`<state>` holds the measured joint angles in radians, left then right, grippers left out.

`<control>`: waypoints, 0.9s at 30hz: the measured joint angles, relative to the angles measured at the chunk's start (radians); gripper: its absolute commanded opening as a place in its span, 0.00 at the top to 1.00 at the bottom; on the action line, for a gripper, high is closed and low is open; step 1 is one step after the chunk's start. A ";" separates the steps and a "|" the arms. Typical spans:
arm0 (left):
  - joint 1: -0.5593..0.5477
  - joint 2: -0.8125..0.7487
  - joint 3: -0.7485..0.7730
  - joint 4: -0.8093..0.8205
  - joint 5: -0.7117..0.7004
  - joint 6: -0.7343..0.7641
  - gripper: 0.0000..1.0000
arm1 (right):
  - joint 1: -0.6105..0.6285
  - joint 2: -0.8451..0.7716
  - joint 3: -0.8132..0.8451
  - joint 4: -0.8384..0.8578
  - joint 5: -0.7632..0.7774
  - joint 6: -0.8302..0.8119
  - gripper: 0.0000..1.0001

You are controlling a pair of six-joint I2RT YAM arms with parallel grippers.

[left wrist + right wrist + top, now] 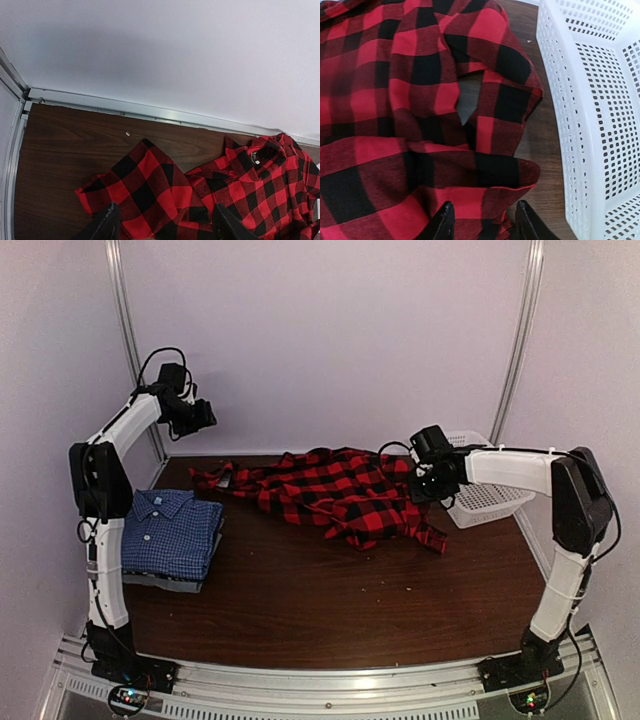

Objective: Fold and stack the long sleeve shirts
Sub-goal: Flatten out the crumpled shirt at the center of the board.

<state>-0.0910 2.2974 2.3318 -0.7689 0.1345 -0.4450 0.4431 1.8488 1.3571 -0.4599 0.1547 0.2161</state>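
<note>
The red-and-black plaid shirt (340,490) lies crumpled across the back of the table, one sleeve reaching left (145,190). A folded blue checked shirt (172,530) rests at the left on a grey folded one (160,582). My left gripper (203,417) hangs high over the back left; in its wrist view it (165,231) is open above the plaid sleeve, holding nothing. My right gripper (430,483) sits low over the plaid shirt's right edge; in its wrist view the gripper (485,225) is open, with a plaid fold (485,190) lying just ahead of the fingertips.
A white mesh basket (487,498) stands at the back right, close beside my right gripper, its wall (585,110) a short gap from the shirt's edge. The back wall rail (150,112) runs behind the sleeve. Bare brown tabletop (350,600) spreads in front.
</note>
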 measured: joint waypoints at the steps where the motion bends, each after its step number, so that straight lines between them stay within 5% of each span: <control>1: -0.007 -0.010 -0.012 0.000 -0.005 0.002 0.34 | 0.014 -0.015 -0.006 0.000 0.000 0.002 0.49; 7: -0.106 -0.175 -0.214 0.030 -0.053 0.005 0.33 | 0.085 -0.103 -0.079 0.003 0.004 0.018 0.39; 17: -0.425 -0.546 -0.756 0.243 -0.048 -0.107 0.34 | 0.122 -0.219 -0.271 0.072 -0.010 0.068 0.33; 27: -0.716 -0.576 -1.061 0.454 -0.023 -0.317 0.34 | 0.121 -0.223 -0.389 0.203 -0.045 0.119 0.31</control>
<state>-0.8070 1.7214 1.2705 -0.3153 0.1116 -0.7624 0.5644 1.6260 0.9680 -0.2569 0.1093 0.3347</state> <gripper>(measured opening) 0.658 0.682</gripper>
